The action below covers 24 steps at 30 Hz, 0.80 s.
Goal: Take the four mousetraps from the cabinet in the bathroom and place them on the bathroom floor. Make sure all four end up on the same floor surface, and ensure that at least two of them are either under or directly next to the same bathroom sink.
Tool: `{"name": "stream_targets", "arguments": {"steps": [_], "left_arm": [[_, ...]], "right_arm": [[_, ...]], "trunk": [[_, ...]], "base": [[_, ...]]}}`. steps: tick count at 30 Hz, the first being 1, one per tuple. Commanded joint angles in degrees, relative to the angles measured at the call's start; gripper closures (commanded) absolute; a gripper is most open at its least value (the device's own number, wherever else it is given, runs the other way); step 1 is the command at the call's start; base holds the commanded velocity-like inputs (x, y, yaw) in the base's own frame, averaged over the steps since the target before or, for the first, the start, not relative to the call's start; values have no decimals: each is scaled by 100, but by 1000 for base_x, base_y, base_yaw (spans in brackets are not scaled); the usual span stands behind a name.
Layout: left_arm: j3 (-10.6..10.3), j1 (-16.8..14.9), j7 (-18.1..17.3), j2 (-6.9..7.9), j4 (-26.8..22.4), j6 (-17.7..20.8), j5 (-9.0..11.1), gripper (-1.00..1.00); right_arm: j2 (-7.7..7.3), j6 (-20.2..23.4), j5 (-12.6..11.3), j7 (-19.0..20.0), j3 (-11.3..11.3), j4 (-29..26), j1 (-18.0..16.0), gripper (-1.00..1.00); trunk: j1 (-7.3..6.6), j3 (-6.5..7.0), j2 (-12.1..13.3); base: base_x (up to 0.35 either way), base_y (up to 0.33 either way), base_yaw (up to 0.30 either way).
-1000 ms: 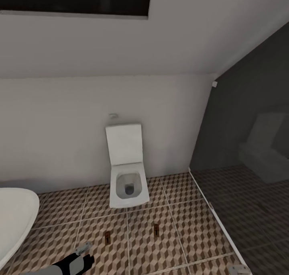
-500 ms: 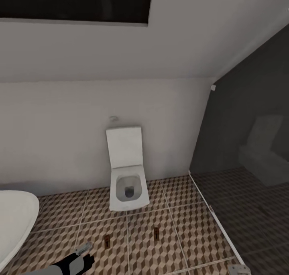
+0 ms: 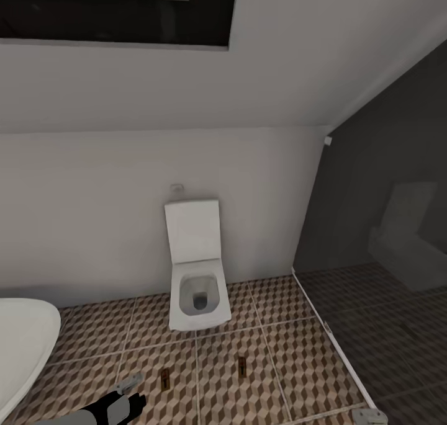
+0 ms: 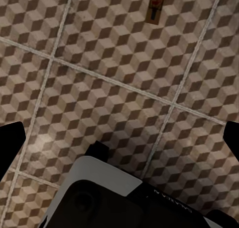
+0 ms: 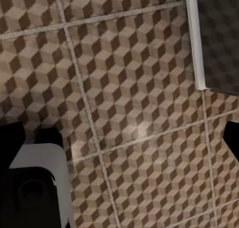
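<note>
Nearest the robot, the left gripper (image 3: 127,395) hangs low over the bathroom floor (image 3: 292,357) with nothing between its fingers; in the left wrist view its dark fingertips sit wide apart at the frame edges, and the right gripper (image 5: 119,138) is spread and empty the same way. Beyond the left gripper, two mousetraps lie flat on the tiles in front of the toilet (image 3: 195,270): one mousetrap (image 3: 165,378) just ahead of the gripper, a second mousetrap (image 3: 241,366) toward the glass shower partition (image 3: 372,226). A white sink (image 3: 22,344) edges in beside the toilet. The step looks like a return trip; next, the robot likely needs to turn toward the cabinet for the remaining traps, and check the sink condition.
</note>
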Motion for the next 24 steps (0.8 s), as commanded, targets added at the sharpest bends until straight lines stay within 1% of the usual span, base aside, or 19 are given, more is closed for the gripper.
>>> {"name": "stream_targets", "arguments": {"steps": [1, 24], "left_arm": [[-49, -7, 10, 1, 4, 19, 36, -100], [-51, -7, 13, 3, 3, 37, 30, -100]], "right_arm": [[1, 17, -45, -8, 48, 3, -7, -100], [29, 17, -47, -11, 49, 0, 49, -100]], "trunk": [[4, -6, -12], [4, 24, -12]], "base": [[0, 0, 0], [0, 0, 0]]}}
